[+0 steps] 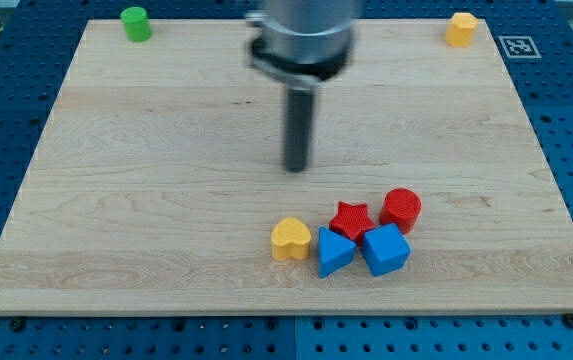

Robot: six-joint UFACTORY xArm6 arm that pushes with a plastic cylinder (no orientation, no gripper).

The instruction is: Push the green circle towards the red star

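Up in the view's top-left corner of the worktop (pixel 116 180) sits the green circle (pixel 136 23), upright, right by the edge. No pincer here, just my tip (pixel 295 168) mid-board, well apart from it. The red star (pixel 351 219) is low and right, touching the blue triangle (pixel 334 252), blue cube (pixel 385 249) and red cylinder (pixel 401 210). Open wood lies between.

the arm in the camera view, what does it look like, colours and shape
A grey, blurred cylindrical body enters from the view's top, ringed by a black collar. Below it hangs a straight dark rod, round in section, ending at my tip. No cables, markings or sleeves can be made out.
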